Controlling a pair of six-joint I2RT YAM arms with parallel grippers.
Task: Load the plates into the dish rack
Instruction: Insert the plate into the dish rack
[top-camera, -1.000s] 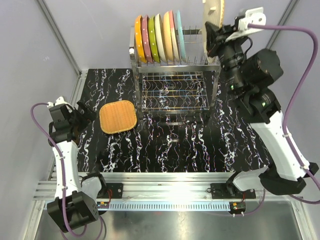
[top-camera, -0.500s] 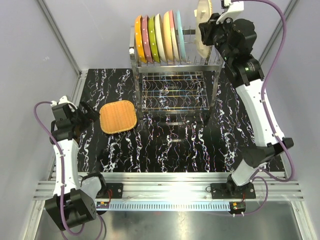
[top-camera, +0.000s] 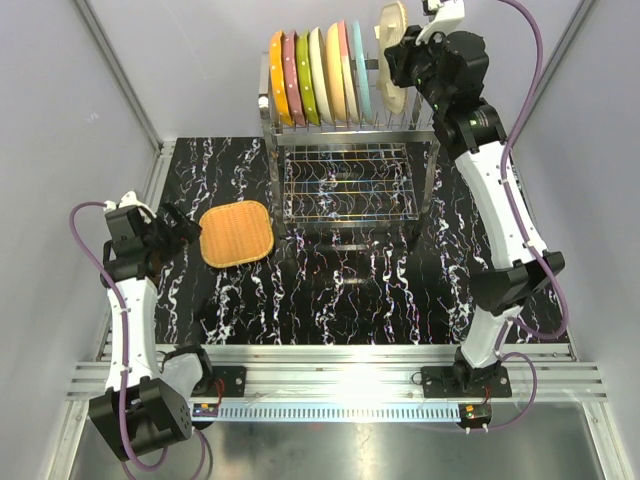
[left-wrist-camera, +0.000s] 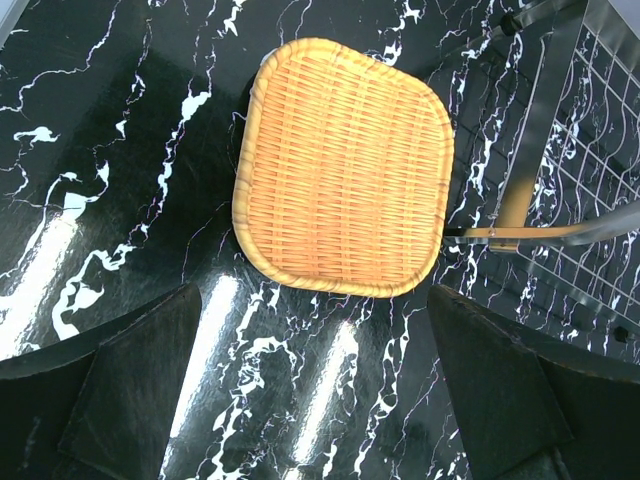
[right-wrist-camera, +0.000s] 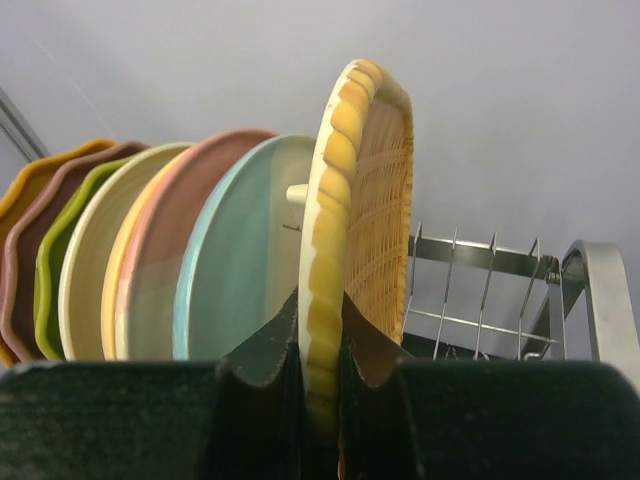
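Up top, the right gripper (right-wrist-camera: 322, 345) pinches the rim of a round pale woven wicker plate (right-wrist-camera: 365, 200), which stands upright just beside the light-blue plate (right-wrist-camera: 245, 260) over the shiny steel-wire dish rack (top-camera: 345, 170). The wicker plate's lower edge is hidden. The left gripper (left-wrist-camera: 315, 375) hangs spread wide above a square orange wicker plate (left-wrist-camera: 345, 165).

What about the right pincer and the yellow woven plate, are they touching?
Touching. In the right wrist view the right pincer grips the yellow woven plate: its fingers press on both sides of the rim, no gap.
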